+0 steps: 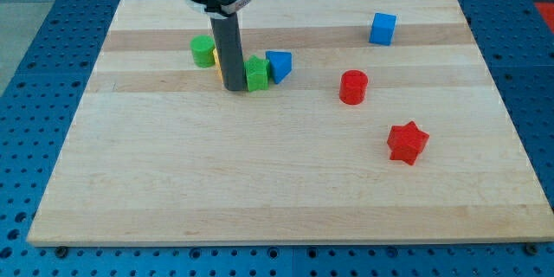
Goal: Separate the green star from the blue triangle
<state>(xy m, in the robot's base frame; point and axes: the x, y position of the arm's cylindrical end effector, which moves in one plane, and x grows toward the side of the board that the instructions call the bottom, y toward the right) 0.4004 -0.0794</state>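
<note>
While the tip (235, 89) sits pressed against the green star's (257, 74) left side, nothing is gripped; it's a bare rod.
Star touches the blue triangle (279, 65) on its right, so pushing rightward drives both together; better to come between them. Rod stands upright from the view's top.

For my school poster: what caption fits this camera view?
My tip rests beside the green star, which touches the blue triangle on the wooden board.
</note>
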